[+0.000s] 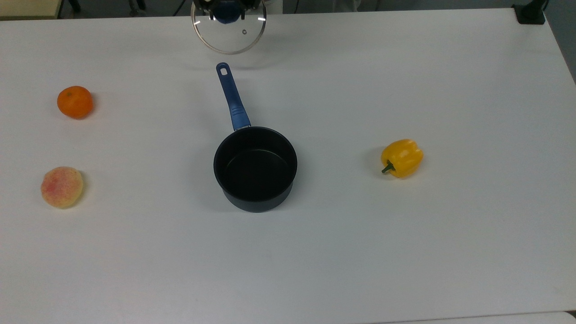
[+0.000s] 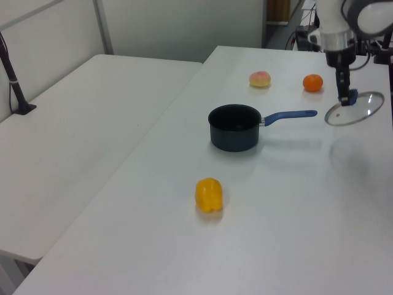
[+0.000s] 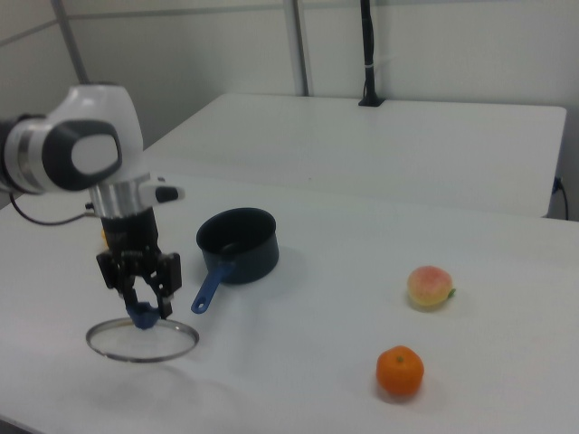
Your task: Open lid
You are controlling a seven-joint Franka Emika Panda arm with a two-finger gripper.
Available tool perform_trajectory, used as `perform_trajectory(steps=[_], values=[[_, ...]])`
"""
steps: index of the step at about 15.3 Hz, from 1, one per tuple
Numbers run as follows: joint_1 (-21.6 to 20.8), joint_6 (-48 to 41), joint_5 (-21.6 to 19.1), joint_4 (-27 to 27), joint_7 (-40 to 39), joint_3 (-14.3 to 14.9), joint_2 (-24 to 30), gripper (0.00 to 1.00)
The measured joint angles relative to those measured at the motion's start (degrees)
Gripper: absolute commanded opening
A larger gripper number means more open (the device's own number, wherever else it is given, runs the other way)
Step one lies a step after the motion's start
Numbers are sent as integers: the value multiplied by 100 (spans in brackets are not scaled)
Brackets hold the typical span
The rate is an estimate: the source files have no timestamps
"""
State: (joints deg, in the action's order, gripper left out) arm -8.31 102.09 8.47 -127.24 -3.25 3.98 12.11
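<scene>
Three fruits ring the pan [image 1: 255, 168] in the top view, and the lid [image 1: 228, 32] hangs past the handle tip at the far table [image 1: 405, 252] edge. The left view shows the gripper [image 2: 346, 97] clamping its knob, lid off the table. In the right view the lid [image 3: 142, 340] is tilted, beside the handle's end.

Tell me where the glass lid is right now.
The lid hangs from the gripper by its blue knob, just past the tip of the saucepan handle, at the right view's lower left and the top view's upper edge.
</scene>
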Motion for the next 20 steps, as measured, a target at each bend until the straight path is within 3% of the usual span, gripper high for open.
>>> perform_trajectory(steps=[4, 10, 15, 17, 20], values=[[-28, 983, 0, -602, 0, -2, -113, 0], [-145, 2332, 0, -809, 160, -20, -630, 4], [-181, 2487, 0, -805, 235, -76, -784, 39], [-181, 2487, 0, -804, 241, -77, -799, 64], [-181, 2487, 0, -804, 251, -77, -805, 79]])
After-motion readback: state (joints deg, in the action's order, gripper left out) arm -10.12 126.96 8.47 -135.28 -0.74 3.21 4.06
